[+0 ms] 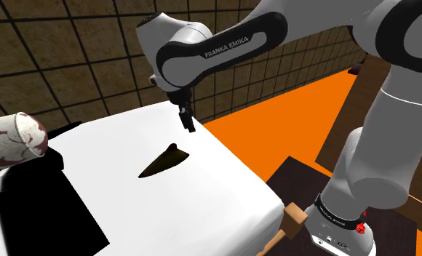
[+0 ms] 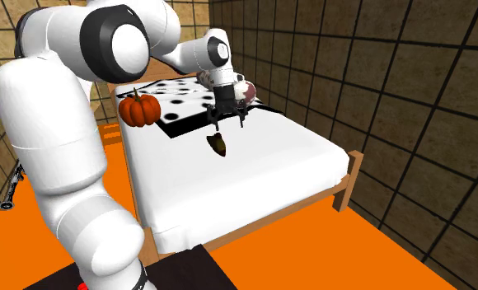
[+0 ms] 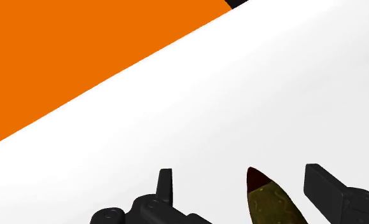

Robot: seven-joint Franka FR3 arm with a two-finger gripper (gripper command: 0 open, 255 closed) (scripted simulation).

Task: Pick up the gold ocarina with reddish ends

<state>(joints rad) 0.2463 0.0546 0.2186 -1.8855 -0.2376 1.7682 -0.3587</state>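
The two black fingers [image 3: 323, 186] stand open, holding nothing, and the tapered gold-olive ocarina with a dark reddish tip [image 3: 269, 200] lies on the white bed [image 1: 224, 193] below them, its tip between them but nearer to one finger, touching neither. To grasp well, I think the fingers should first centre themselves over the body, then descend straight and close across the narrow width, because this smooth tapering shape may slip out. The only readable writing is "FRANKA EMIKA", white letters on the dark band of the white arm [image 1: 228, 44].
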